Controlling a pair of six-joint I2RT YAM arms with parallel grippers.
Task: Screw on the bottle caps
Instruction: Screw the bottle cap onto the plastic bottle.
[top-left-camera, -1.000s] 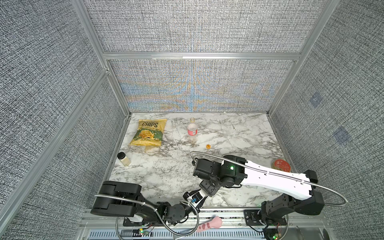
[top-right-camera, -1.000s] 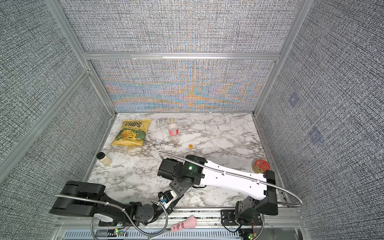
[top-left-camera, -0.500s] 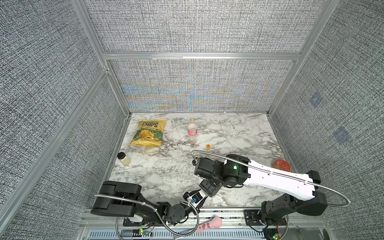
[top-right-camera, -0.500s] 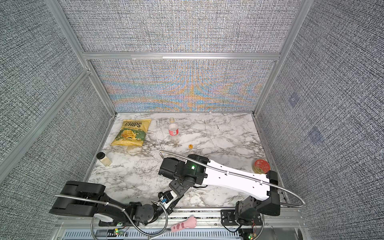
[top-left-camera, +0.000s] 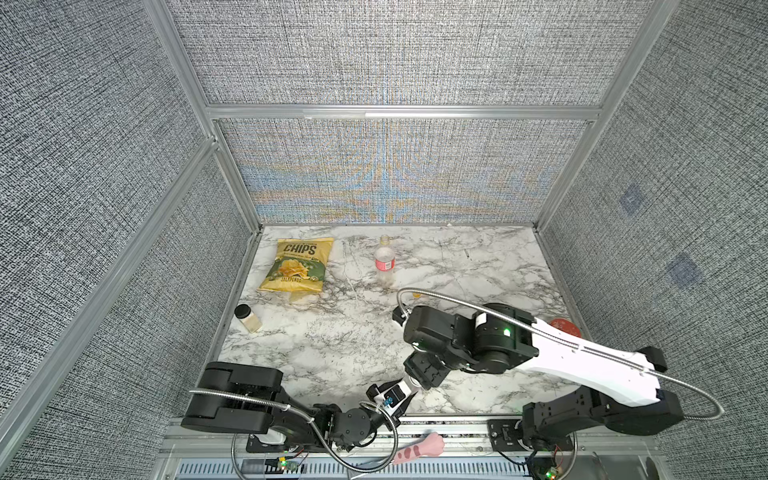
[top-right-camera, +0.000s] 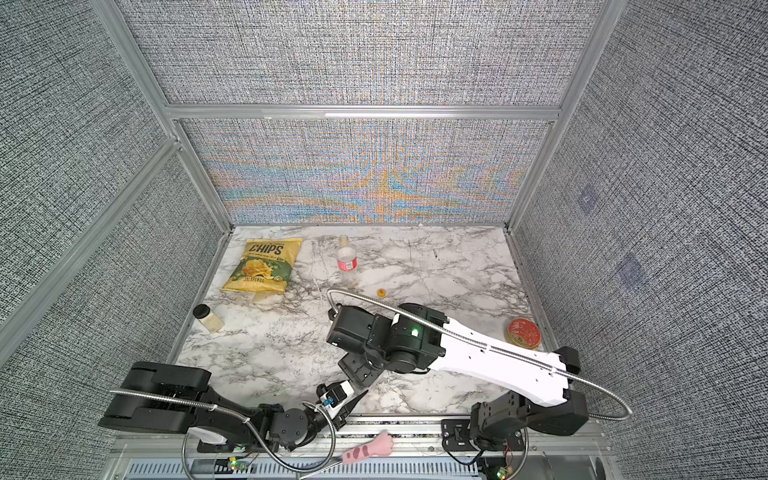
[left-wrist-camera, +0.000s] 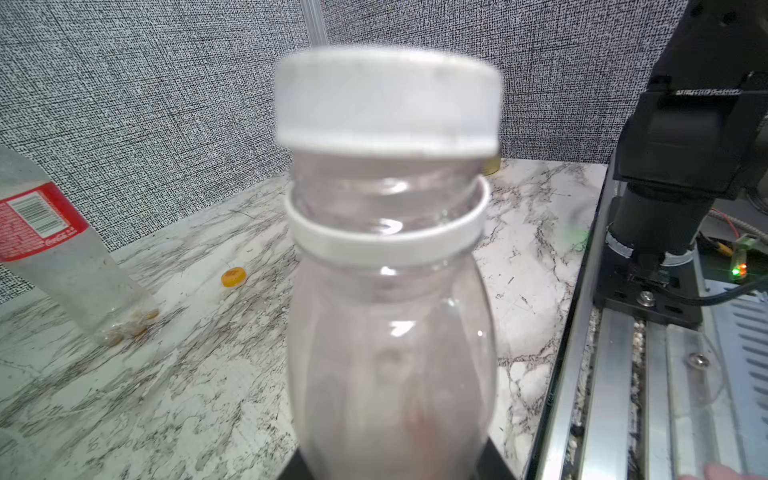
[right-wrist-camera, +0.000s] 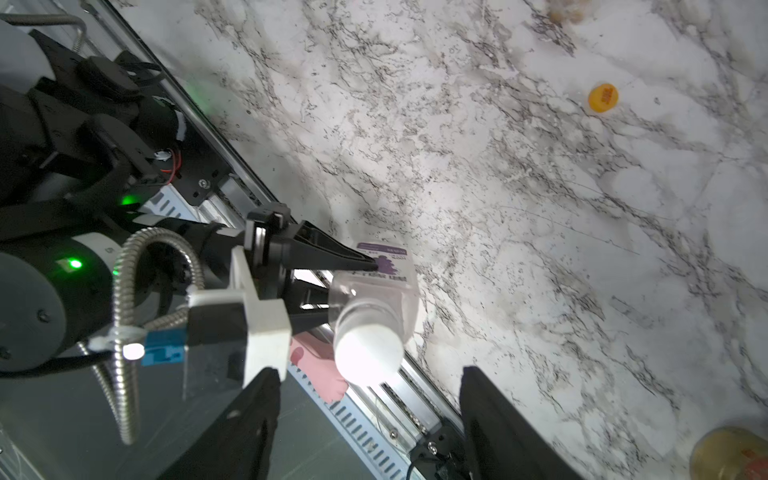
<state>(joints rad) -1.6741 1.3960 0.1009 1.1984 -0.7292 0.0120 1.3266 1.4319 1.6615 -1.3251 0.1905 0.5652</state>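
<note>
My left gripper (left-wrist-camera: 390, 465) is shut on the body of the short pink-tinted bottle (left-wrist-camera: 390, 332) and holds it upright at the table's front edge. The white cap (left-wrist-camera: 388, 99) sits on the bottle's neck, with bare thread showing between it and the white ring. My right gripper (right-wrist-camera: 370, 374) hangs open over that cap (right-wrist-camera: 368, 353), one finger on each side, neither touching it. The tall red-labelled bottle (top-left-camera: 384, 262) stands uncapped at the back. The orange cap (top-right-camera: 381, 293) lies on the marble just in front of it.
A yellow chips bag (top-left-camera: 299, 266) lies at the back left, and a small black-lidded jar (top-left-camera: 247, 318) near the left wall. A round red tin (top-right-camera: 523, 331) sits at the right edge. A pink object (top-left-camera: 419, 446) lies on the rail in front of the table.
The right forearm has swung slightly toward the front right, while its gripper stays over the short bottle. The left arm and the bottle have not moved.
</note>
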